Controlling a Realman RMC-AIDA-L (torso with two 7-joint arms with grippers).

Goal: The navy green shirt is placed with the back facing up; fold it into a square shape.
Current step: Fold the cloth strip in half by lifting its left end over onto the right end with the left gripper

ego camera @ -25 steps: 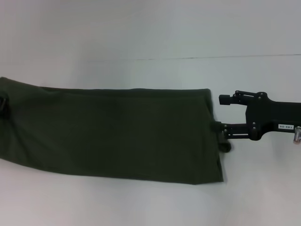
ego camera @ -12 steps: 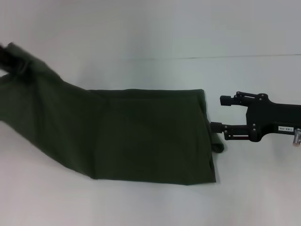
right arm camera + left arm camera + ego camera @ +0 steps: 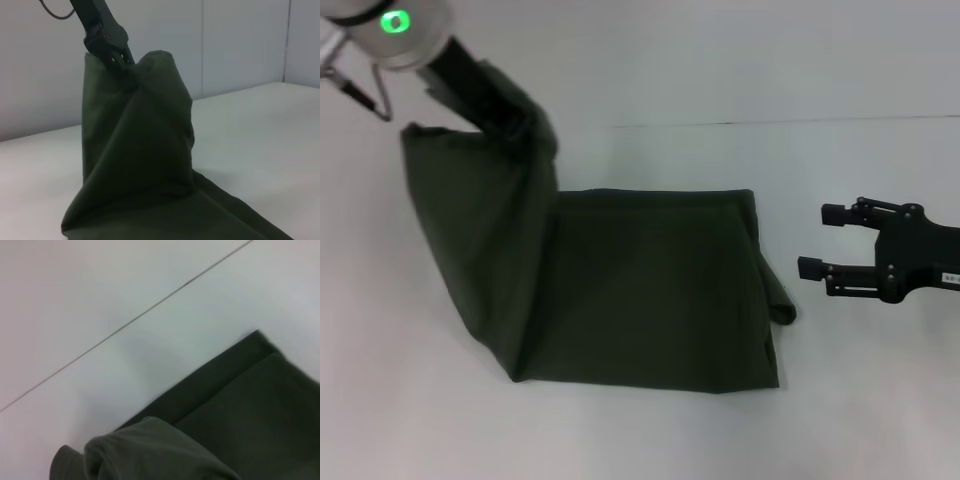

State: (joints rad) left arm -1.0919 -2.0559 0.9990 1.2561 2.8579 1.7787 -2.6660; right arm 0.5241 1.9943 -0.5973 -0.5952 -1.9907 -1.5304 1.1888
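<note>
The navy green shirt (image 3: 650, 290) is a dark olive cloth folded into a long band on the white table. Its left end is lifted high off the table, held by my left gripper (image 3: 525, 125), which is shut on the cloth. The right wrist view shows that gripper (image 3: 117, 57) pinching the raised shirt (image 3: 140, 150) at its top. The left wrist view shows a bunched fold of the shirt (image 3: 150, 450) close up. My right gripper (image 3: 815, 240) stands open just right of the shirt's right edge, apart from it.
The white table (image 3: 650, 60) stretches all around the shirt, with a thin dark seam line (image 3: 770, 123) across its far part. A grey wall (image 3: 240, 45) stands behind the table in the right wrist view.
My left gripper has raised the shirt's left end and carried it rightward. My right gripper has drawn back slightly to the right.
</note>
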